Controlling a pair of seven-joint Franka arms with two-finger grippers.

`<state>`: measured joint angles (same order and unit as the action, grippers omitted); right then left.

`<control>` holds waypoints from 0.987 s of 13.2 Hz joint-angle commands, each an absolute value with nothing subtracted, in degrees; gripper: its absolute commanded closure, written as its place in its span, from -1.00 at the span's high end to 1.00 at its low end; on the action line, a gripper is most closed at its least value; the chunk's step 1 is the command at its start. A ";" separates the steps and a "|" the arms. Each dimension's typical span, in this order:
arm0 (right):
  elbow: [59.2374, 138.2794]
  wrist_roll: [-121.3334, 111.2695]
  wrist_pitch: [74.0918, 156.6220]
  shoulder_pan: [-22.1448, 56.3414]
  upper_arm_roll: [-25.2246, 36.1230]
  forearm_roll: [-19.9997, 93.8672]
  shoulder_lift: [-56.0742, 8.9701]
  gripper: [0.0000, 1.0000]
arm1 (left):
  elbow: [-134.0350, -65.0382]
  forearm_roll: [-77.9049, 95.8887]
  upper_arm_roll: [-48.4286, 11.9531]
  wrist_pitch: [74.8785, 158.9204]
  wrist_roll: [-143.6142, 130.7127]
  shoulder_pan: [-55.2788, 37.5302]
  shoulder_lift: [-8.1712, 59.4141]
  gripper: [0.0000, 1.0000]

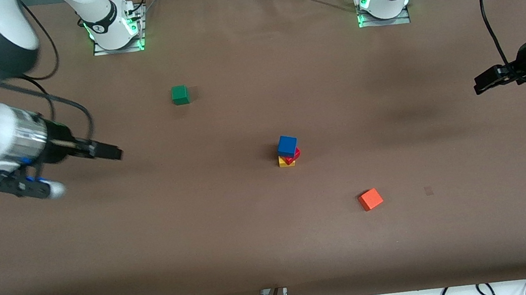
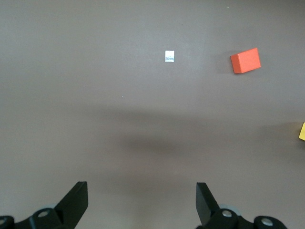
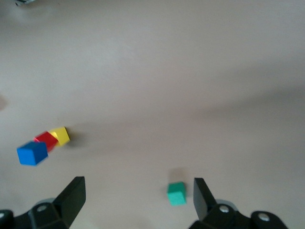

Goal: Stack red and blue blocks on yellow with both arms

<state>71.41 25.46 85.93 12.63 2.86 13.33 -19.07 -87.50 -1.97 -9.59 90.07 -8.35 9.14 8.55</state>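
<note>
- The worktop [image 1: 256, 250] is the biggest thing here, a brown sheet under both my arms, with only small cubes on it.
- My right arm moves high over its own end of the worktop. Its right claw [image 1: 108, 151] is spread and empty, with the green cube [image 3: 177, 193] on the worktop under it, between its fingers in the wrist view, and the stack well off toward the middle.
- My left arm waits at its own end. My left claw [image 2: 142, 202] is spread wide over bare worktop, holding nothing. The orange cube [image 2: 245, 60] lies well ahead of it.
- The stack stands mid-worktop, well apart from both claws: blue [image 1: 287, 146] on red [image 1: 296, 154] on yellow [image 1: 286, 161]. Red sits turned and shifted, so one corner pokes out past the other two.
- By my judgement the stacking is done, though not squarely.
- These cubes look light, stiff and matte, so they should grip well. If I had to fix one, I would pinch two opposite flat faces from above, gently, since a nudge could topple the tower.
</note>
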 commanded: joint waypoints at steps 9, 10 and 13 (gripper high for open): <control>88.86 0.55 88.86 13.36 6.24 0.97 -5.35 0.99 | -86.22 -1.05 -9.58 90.00 -7.03 9.67 8.96 1.00; 87.99 0.44 88.86 13.27 6.24 1.05 -6.14 0.99 | -86.22 -1.14 -9.58 90.00 -7.03 9.67 8.96 1.00; 87.28 0.70 88.60 13.53 6.15 -0.88 -6.15 0.99 | -86.22 -1.23 -9.58 90.00 -7.12 9.67 8.96 1.00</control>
